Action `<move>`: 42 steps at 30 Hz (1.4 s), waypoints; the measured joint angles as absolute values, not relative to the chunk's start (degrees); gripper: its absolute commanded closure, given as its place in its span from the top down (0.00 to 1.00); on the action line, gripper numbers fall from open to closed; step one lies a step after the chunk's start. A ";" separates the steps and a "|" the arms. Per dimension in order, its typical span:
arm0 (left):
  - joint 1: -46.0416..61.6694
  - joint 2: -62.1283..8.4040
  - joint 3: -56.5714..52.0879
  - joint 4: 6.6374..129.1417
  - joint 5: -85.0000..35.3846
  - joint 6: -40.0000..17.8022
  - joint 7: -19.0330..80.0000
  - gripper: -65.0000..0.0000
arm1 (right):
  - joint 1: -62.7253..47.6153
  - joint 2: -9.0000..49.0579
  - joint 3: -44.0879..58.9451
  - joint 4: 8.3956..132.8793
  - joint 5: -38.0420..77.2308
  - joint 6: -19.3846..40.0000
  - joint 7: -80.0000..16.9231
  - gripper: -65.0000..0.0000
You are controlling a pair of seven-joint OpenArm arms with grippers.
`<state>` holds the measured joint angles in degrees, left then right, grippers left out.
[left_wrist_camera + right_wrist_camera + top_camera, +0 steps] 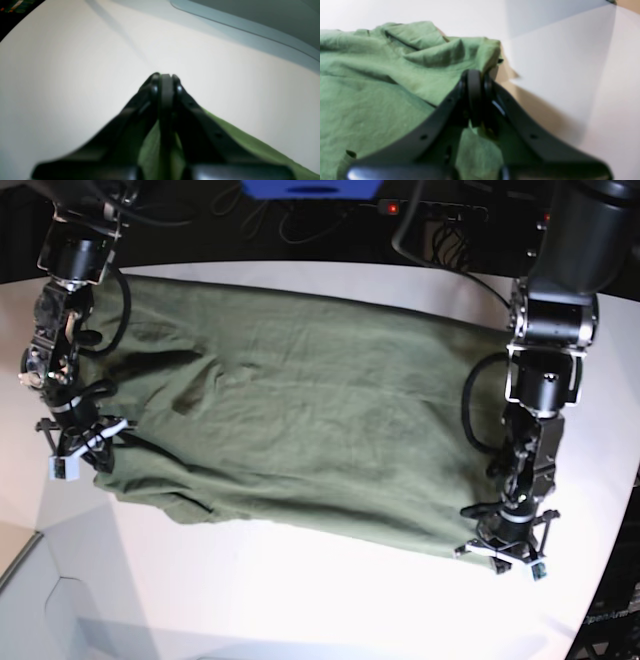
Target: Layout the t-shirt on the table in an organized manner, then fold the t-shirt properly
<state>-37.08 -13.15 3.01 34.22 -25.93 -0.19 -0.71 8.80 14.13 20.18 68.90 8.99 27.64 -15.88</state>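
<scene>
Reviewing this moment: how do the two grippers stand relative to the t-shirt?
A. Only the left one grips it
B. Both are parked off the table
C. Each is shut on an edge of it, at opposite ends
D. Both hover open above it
C: the left gripper and the right gripper each have jaws closed with green fabric of the t-shirt pinched between them, at its opposite ends.

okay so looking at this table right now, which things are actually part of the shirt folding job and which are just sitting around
Part of the job:
- t-shirt, spread out
- table beneath it
- left gripper, shut on the shirt's edge
- right gripper, shut on the opposite edge

Just lying about:
- blue object and cables beyond the far edge
</scene>
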 measured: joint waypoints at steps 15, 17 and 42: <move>-39.24 -12.51 2.68 26.26 -25.74 0.01 -0.93 0.48 | 8.80 14.13 20.18 68.90 8.99 27.64 -15.90 0.01; -39.29 -12.51 2.68 26.28 -25.74 0.03 -1.15 0.48 | 8.80 14.15 20.18 68.90 8.99 27.64 -15.90 0.01; -37.67 -14.26 3.11 19.70 -25.74 -0.03 -1.15 0.49 | 8.67 14.15 20.18 68.90 8.99 27.64 -15.90 0.01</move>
